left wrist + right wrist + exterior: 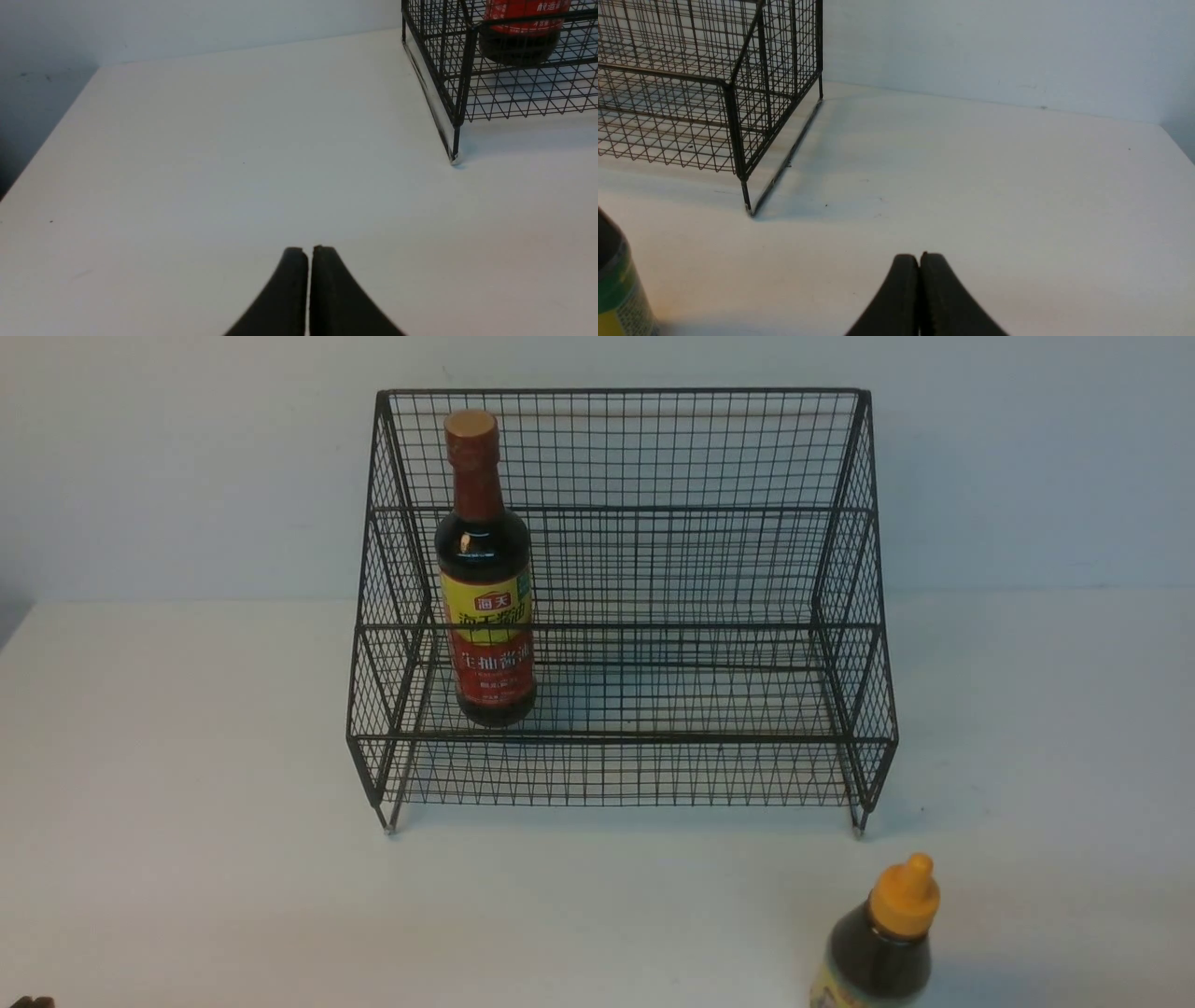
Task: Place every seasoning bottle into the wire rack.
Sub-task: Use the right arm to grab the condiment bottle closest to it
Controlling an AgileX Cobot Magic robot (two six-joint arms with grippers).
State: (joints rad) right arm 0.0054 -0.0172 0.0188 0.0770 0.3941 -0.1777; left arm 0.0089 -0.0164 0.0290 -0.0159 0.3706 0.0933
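1. The white table (187,859) fills the lower two thirds of your front view, with a pale wall behind it.
2. The rack (621,737) stands on the table in the upper middle of that view. Its two tiers step up toward the wall and its short feet rest on the tabletop.
3. The tall bottle (485,607) stands upright inside the rack, on the lower tier at its left end, close to the left side mesh. You see its cap just below the rack's top rim.
4. The short bottle (882,943) stands upright on the table at the lower right of your front view. It is outside the rack, near the right front foot, and the frame edge cuts off its lower part.
5. Your left gripper (310,252) has its jaws pressed together with only a hairline between the tips. It grips nothing and sits over bare table.
6. Your right gripper (919,259) is likewise closed and empty. The short bottle is well apart from its tips.
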